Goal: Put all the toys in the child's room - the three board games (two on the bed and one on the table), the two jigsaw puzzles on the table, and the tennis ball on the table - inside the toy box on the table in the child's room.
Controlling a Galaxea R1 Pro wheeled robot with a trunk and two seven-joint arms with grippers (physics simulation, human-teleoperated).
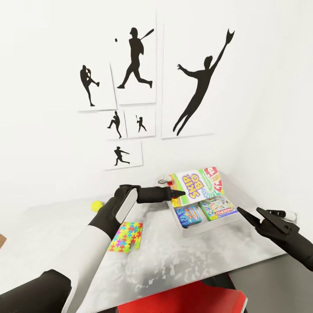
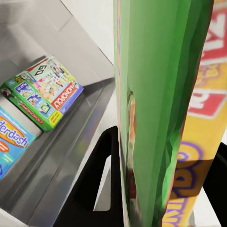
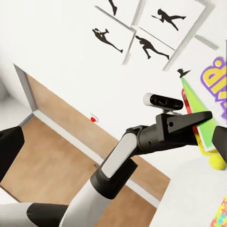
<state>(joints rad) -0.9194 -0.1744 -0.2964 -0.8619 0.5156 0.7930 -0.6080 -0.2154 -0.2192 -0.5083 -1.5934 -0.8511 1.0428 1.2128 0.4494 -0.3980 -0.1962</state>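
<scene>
A: So, where does the left gripper (image 1: 177, 192) stand?

B: Over the near-left rim of the toy box (image 1: 208, 227), at the far right part of the table (image 1: 182, 256). Its fingers are pinched on the edge of the large Skip-Bo board game (image 1: 198, 184). In the left wrist view the green edge of that game (image 2: 161, 109) runs straight between the dark fingers (image 2: 101, 189), held tight.

A: And the box's position?

B: It is tilted, leaning up over the back of the toy box toward the wall, its printed face turned to the head camera.

A: What lies inside the bin?

B: Two smaller board games side by side on the bottom: a mostly blue one (image 1: 188, 215) on the left, and a green-edged Monopoly box (image 1: 218, 207) on the right. The left wrist view shows that Monopoly box (image 2: 45, 92) lying flat against the grey wall.

A: Anything left on the desk?

B: One jigsaw puzzle (image 1: 126, 237) lies flat under the left forearm, well apart from the bin. The tennis ball (image 1: 96, 205) sits near the wall, behind the left arm.

A: The right gripper (image 1: 252, 216)?

B: It hovers just beside the bin's right end, fingers spread and holding nothing

A: The wall?

B: White, hung with baseball silhouette posters (image 1: 137, 61)
</scene>
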